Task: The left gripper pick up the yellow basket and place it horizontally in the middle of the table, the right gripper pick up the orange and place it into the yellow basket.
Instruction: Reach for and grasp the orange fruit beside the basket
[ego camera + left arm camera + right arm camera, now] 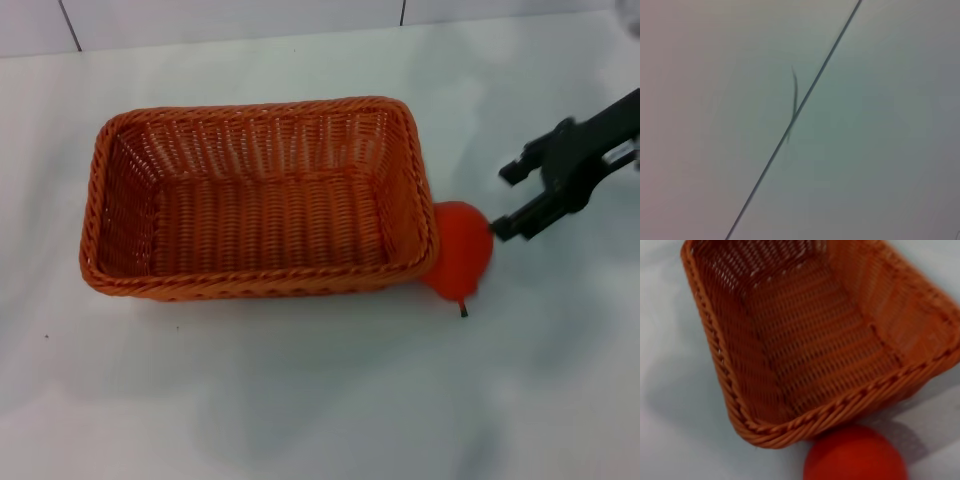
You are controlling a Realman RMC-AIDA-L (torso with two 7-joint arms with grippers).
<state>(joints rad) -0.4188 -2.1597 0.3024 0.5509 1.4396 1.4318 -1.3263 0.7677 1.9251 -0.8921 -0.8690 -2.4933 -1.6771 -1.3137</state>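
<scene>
The basket (110,200) is orange-brown wicker and lies lengthwise across the middle of the white table (300,400), empty. The orange (460,250) sits on the table against the basket's right end, outside it, stem toward the front. My right gripper (507,203) is open just right of the orange, its fingers (512,228) pointing at it, apart from it. The right wrist view shows the basket (815,340) from close above and the orange (855,455) by its near rim. My left gripper is out of view; the left wrist view shows only a pale surface with a dark seam.
A tiled wall (230,20) borders the table's far edge. Bare tabletop lies in front of and to the left of the basket.
</scene>
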